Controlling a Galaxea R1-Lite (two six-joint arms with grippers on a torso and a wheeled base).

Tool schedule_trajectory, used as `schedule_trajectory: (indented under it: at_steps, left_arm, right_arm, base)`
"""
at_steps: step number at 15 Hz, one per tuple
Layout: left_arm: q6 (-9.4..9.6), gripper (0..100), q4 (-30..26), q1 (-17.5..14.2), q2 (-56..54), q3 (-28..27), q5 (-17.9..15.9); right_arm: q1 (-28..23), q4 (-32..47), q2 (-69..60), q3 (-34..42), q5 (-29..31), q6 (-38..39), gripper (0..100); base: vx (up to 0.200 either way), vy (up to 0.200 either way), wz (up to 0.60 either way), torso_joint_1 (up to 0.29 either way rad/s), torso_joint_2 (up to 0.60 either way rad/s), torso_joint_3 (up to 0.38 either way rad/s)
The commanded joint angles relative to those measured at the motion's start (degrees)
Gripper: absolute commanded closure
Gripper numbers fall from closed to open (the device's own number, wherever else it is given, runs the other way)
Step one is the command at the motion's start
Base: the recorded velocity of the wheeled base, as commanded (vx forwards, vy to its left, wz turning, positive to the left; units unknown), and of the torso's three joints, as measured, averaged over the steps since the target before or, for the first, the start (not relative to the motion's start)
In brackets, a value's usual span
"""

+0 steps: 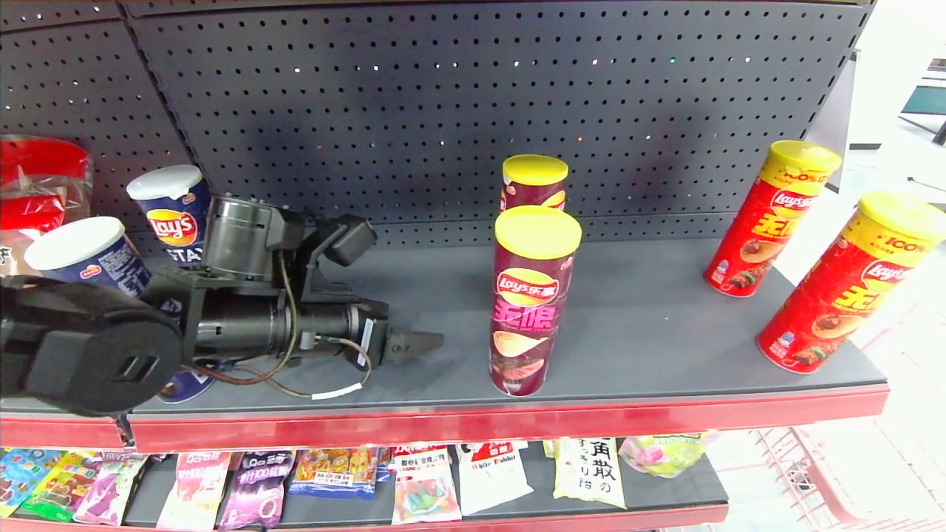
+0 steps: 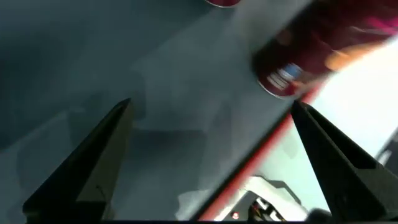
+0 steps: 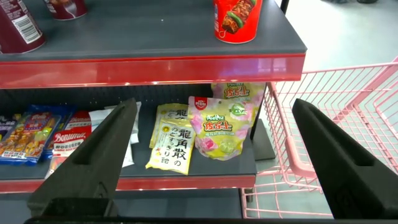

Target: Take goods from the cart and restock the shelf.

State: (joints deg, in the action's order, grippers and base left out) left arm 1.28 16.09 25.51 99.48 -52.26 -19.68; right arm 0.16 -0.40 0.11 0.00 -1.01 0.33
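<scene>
Maroon can [image 1: 532, 295] is standing upright at the shelf's [image 1: 665, 332] front edge. Nearest, the right gripper [image 3: 212, 102] is hovering by the pink cart [image 3: 348, 143], jaws wide and empty. The left gripper [image 1: 415, 344] is hovering near the can, jaws equally wide. A second can [image 1: 533, 181] is standing behind. Probably light, stiff, smooth-walled: grip mid-body, gently.

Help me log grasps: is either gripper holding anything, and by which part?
Nothing is held: the left gripper and right gripper both stand open, empty.
</scene>
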Motion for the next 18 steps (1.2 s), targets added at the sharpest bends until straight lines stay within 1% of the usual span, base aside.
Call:
schedule_trajectory:
  at_steps: [1,4,7,9,14,18]
  left_arm:
    - [0.13,0,0.0,0.9,4.9,-2.9,0.5]
    - [0.57,0,0.0,2.2,9.0,-7.2,0.8]
    - [0.57,0,-0.1,3.0,11.4,-9.8,0.8]
    - [0.57,0,-0.1,3.0,12.8,-11.1,0.9]
    - [0.57,0,-0.1,4.4,16.2,-15.0,1.3]
    - [0.57,0,-0.2,4.7,17.8,-16.6,1.5]
  right_arm:
    - [0.0,0.0,0.0,0.0,0.0,0.0,0]
    - [0.0,0.0,0.0,0.0,0.0,0.0,0]
    - [0.0,0.0,0.0,0.0,0.0,-0.1,0]
    - [0.0,0.0,0.0,0.0,0.0,-0.1,0]
    - [0.0,0.0,0.0,0.0,0.0,-0.1,0]
    - [0.0,0.0,0.0,0.0,0.0,-0.1,0]
  base:
    - [0.0,0.0,0.0,0.0,0.0,0.0]
    - [0.0,0.0,0.0,0.0,0.0,0.0]
    - [0.0,0.0,0.0,0.0,0.0,0.0]
    - [0.0,0.0,0.0,0.0,0.0,0.0]
    - [0.0,0.0,0.0,0.0,0.0,0.0]
    - [0.0,0.0,0.0,0.0,0.0,0.0]
